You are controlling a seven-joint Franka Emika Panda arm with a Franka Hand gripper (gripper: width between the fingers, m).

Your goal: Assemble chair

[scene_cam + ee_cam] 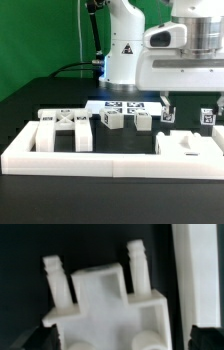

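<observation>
My gripper (187,113) is open at the exterior view's right, its dark fingers (166,110) spread wide above a white chair part (190,146) that lies on the black table. In the wrist view the same part (100,297) fills the frame. It is a blocky white piece with two pegs (137,252) pointing away from me. My gripper (125,339) straddles its wide end, with a dark fingertip (42,339) on either side. I cannot tell whether the pads touch it.
A white U-shaped fence (100,160) borders the table's front and sides. A white framed chair piece (62,130) lies at the exterior view's left. Two small tagged white blocks (110,120) (143,122) stand mid-table. The marker board (125,106) lies behind them, before the robot base.
</observation>
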